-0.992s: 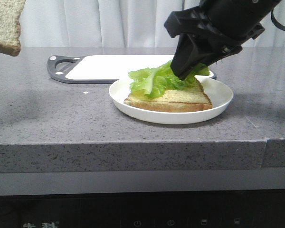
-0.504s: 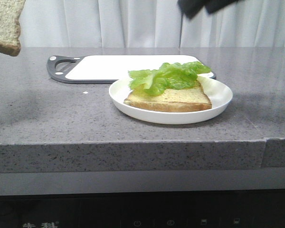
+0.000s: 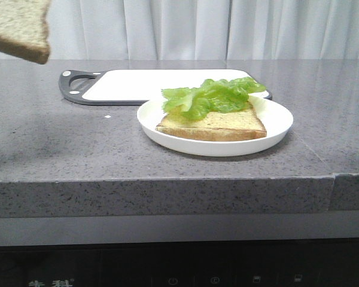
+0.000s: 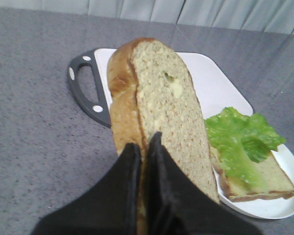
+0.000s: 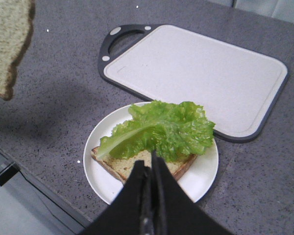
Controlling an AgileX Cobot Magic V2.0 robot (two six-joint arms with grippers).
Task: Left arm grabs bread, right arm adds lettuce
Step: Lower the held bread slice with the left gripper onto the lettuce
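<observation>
My left gripper (image 4: 143, 147) is shut on a tan wholemeal bread slice (image 4: 157, 107) and holds it in the air; the slice shows at the top left of the front view (image 3: 21, 27) and in the right wrist view (image 5: 7, 44). A second slice (image 3: 218, 124) lies on a white plate (image 3: 269, 134) with the green ruffled lettuce (image 3: 212, 95) on top. My right gripper (image 5: 149, 164) is shut and empty, high above the plate (image 5: 103, 181); the lettuce (image 5: 161, 128) and lower slice (image 5: 122, 169) lie below it. The right arm is out of the front view.
A white cutting board (image 3: 161, 84) with a dark grey handle rim lies behind the plate on the grey stone counter (image 3: 60, 149). It also shows in the left wrist view (image 4: 210, 83) and right wrist view (image 5: 196, 68). The counter's front edge is near. White curtains hang behind.
The right arm let go of the lettuce on the plated slice and rose up out of the front view. The held bread slice shifted a little right and tilted.
</observation>
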